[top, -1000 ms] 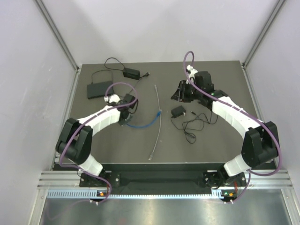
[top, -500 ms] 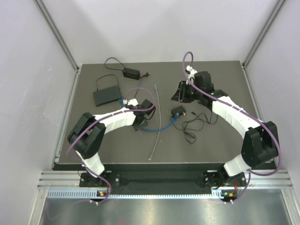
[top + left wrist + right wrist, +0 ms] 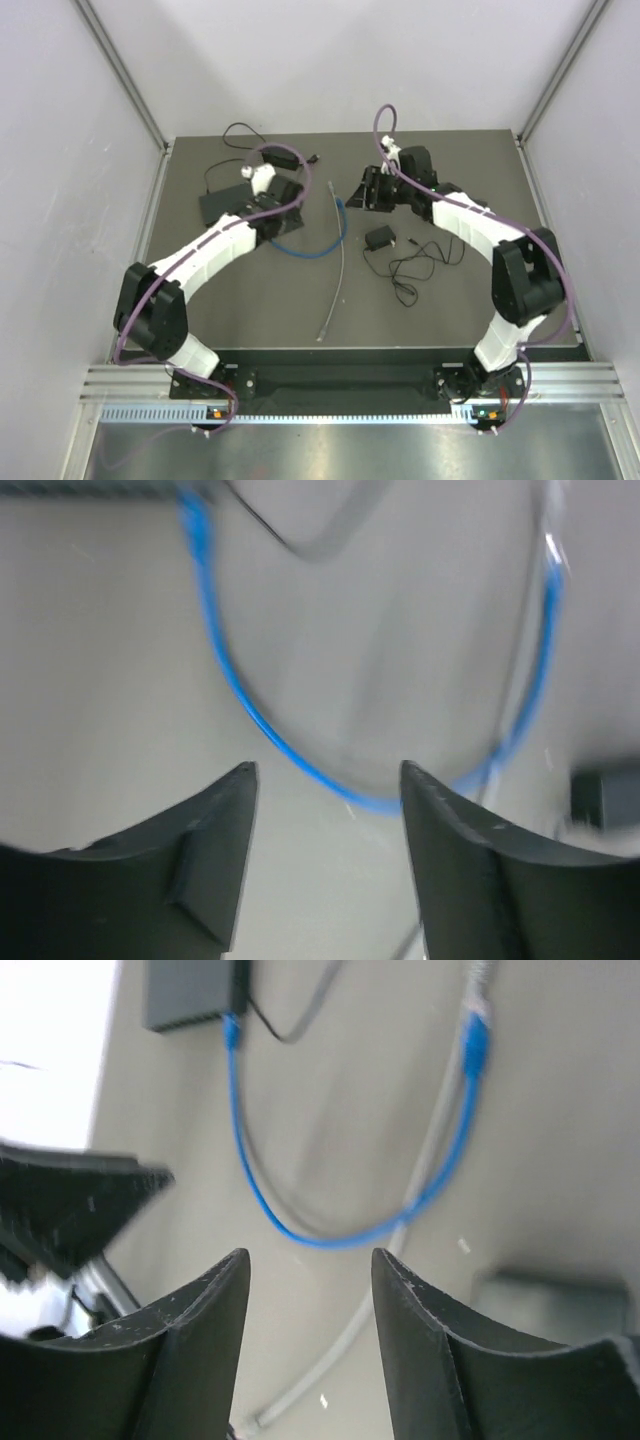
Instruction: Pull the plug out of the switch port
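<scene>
both the left gripper [image 3: 328,772] and right gripper [image 3: 309,1257] are hanging with jaws apart and empty above the blue cable [image 3: 330,1241], whose plug [image 3: 231,1030] is seemingly sitting in the switch [image 3: 190,995], leaving the pull undone.

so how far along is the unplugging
Done: nothing that shows. The plug still seems to sit in the switch, though the view is blurred.
In hand: nothing. The left gripper and right gripper are both open and empty, and the cable lies loose on the table.
Left: grip the plug and pull it from the port.
</scene>
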Action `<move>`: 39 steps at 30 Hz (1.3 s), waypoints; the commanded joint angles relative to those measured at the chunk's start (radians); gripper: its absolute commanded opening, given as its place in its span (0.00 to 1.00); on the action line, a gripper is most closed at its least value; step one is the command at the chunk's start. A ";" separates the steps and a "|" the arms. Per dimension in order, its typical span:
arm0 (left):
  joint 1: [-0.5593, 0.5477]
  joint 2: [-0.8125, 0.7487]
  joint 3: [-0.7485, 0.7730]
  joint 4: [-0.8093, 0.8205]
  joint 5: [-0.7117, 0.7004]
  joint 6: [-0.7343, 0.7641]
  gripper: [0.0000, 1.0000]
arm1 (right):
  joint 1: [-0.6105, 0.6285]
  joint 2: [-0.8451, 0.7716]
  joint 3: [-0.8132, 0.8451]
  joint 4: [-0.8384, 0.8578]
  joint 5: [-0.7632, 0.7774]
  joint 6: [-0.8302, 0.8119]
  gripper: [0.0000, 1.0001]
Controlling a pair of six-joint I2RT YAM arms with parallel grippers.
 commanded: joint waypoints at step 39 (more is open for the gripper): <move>0.530 0.117 -0.074 0.503 0.319 0.255 0.17 | 0.301 0.878 0.748 0.410 -0.124 0.323 0.47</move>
